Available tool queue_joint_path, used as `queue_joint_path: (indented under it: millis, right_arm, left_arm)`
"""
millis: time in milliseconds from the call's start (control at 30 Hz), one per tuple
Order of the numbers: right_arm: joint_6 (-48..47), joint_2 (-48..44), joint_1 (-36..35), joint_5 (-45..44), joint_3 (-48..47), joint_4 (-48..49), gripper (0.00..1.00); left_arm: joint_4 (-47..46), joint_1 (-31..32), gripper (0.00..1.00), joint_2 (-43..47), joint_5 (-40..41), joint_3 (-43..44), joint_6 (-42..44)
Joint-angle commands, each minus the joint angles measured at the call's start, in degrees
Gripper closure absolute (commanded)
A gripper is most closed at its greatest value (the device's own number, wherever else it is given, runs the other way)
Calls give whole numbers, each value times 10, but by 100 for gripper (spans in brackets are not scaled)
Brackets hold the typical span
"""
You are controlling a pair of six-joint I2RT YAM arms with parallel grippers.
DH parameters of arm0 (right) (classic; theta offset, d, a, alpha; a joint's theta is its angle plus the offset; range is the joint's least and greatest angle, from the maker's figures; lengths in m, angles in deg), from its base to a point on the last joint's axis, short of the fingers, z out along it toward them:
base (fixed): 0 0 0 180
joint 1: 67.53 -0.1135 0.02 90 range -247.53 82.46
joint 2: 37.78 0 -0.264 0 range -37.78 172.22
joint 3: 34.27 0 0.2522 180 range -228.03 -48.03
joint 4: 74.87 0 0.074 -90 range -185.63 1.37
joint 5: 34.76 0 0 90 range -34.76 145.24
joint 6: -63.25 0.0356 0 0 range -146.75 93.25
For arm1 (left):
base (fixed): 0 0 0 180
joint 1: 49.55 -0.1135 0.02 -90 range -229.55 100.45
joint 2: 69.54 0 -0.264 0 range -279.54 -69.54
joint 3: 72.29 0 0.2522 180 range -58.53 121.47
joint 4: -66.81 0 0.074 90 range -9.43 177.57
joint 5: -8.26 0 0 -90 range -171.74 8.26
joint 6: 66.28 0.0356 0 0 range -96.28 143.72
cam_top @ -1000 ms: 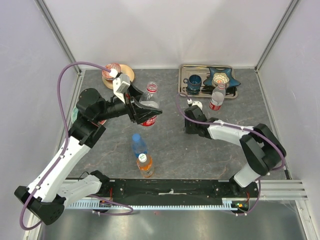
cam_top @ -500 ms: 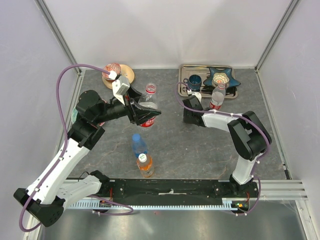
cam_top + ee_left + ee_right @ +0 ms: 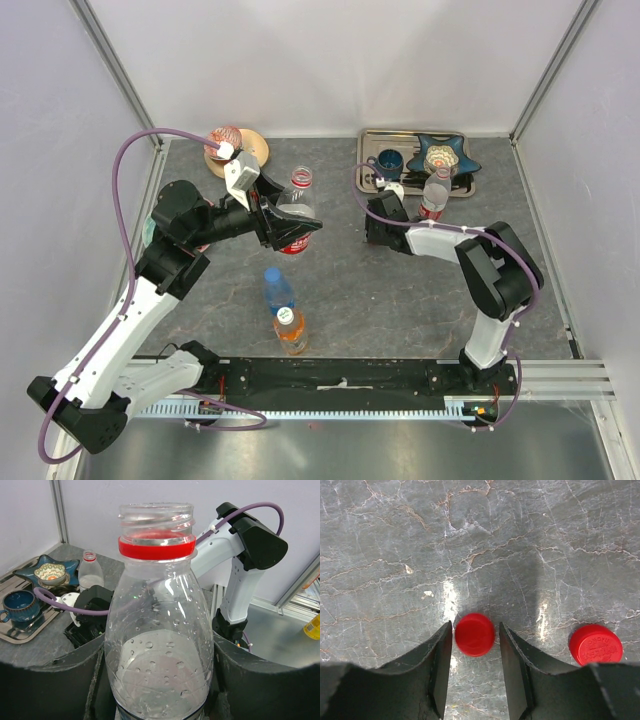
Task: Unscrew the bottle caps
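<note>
1. We lose the clear bottle's (image 3: 160, 645) base below the left wrist view's bottom edge; the left gripper's (image 3: 157, 680) fingers (image 3: 50, 685) hide its lower sides.
2. From above, the right gripper (image 3: 378, 222) hides the red caps (image 3: 474, 634).
3. A yellow object (image 3: 313, 626) is cut by the left wrist view's right edge.

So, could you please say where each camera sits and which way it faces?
Top external: above, behind the bases, looking down; left arm and right arm show.
Left wrist: faces across the table; its fingers flank the uncapped bottle.
Right wrist: looks straight down; its fingers straddle a red cap.
Shared: top and left wrist show the tray and right arm.
</note>
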Motion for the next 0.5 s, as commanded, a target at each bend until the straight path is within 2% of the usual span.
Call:
queue_joint_path:
  millis: [0, 200, 300, 333, 467]
  right_arm:
    - [4, 2, 0, 21, 38, -44, 50]
    - [9, -21, -5, 24, 41, -40, 47]
    - [11, -77, -16, 18, 23, -42, 42]
    - [12, -108, -19, 14, -1, -49, 37]
    - [9, -176, -29, 5, -84, -101, 31]
  left_arm:
    - [-10, 1, 42, 8, 10, -4, 16]
    - [-11, 1, 42, 10, 8, -9, 13]
    - [-14, 1, 42, 11, 11, -10, 14]
    - [-15, 1, 42, 11, 12, -10, 13]
    - [-22, 1, 41, 11, 18, -3, 8]
